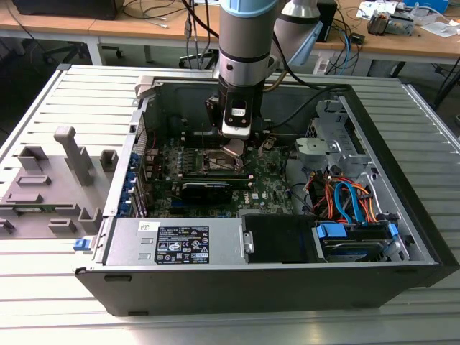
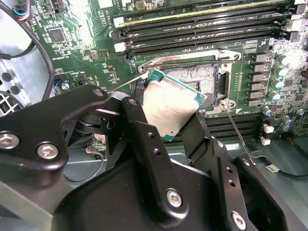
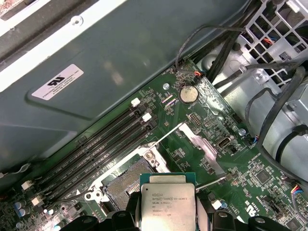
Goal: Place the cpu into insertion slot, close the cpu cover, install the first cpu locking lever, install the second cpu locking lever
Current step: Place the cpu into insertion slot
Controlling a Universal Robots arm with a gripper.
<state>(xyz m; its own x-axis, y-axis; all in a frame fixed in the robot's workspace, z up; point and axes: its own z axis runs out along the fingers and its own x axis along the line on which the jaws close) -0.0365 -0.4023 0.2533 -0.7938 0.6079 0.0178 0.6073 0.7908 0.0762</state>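
— Where's the cpu (image 2: 172, 106)?
— The gripper (image 2: 166, 118) has it pinched by its edges between two black fingers (image 2: 144, 139), metal top showing. It hangs over the insertion slot (image 2: 201, 79), tilted against the board and not seated.
— Does the exterior view show that?
— Only roughly. There the arm (image 1: 244, 43) comes straight down into the open computer case (image 1: 287, 291), and the gripper sits low over the green motherboard (image 1: 266, 183), toward the case's far side. The second wrist view gives the grip itself, the slot's bare dark centre and a thin locking lever (image 2: 236, 126) beside it.
— And the first wrist view?
— It looks along the board. The cpu cover (image 3: 198, 143) stands beside the slot, not over it. A coin battery (image 3: 188, 94) and the long memory slots (image 3: 103, 144) are nearby.
— What's it all on?
— A worktop (image 1: 43, 100) of ribbed metal slats. A grey plastic fixture (image 1: 50, 183) lies beside the case at the exterior view's left. Along the case's near edge is the power supply (image 1: 180, 241), with blue and orange cables (image 1: 345, 201) to its right. Wooden desks (image 1: 424, 43) run along the far side of the room.
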